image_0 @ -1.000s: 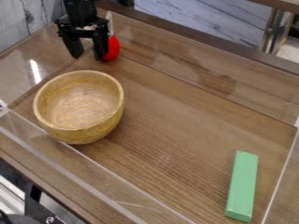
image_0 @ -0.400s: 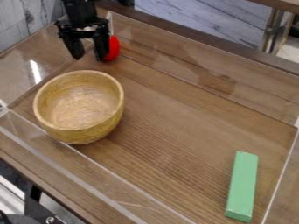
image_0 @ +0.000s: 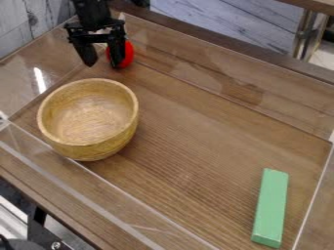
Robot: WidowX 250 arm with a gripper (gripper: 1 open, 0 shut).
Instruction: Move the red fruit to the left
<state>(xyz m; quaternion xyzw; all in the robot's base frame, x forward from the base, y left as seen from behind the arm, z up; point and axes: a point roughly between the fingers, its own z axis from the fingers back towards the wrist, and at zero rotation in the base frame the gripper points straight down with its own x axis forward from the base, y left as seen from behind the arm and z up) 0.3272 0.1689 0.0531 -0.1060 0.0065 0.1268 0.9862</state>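
A single overhead-angled view shows a wooden table enclosed by low clear plastic walls. At the far left corner, a black robot gripper points almost straight down, its two dark fingers spread wide apart and holding nothing. The red fruit, a small glossy round toy, sits on the table at the gripper's right side, partly hidden behind the right finger; whether that finger actually touches it cannot be told from this angle. The fruit rests on the wood, not lifted. In front of the gripper, nearer the camera and on the left half of the table, stands a round, light-coloured wooden bowl, upright and with nothing inside it, well apart from the fruit. Far across at the near right corner lies a flat green rectangular block, set lengthwise close to the clear right wall.
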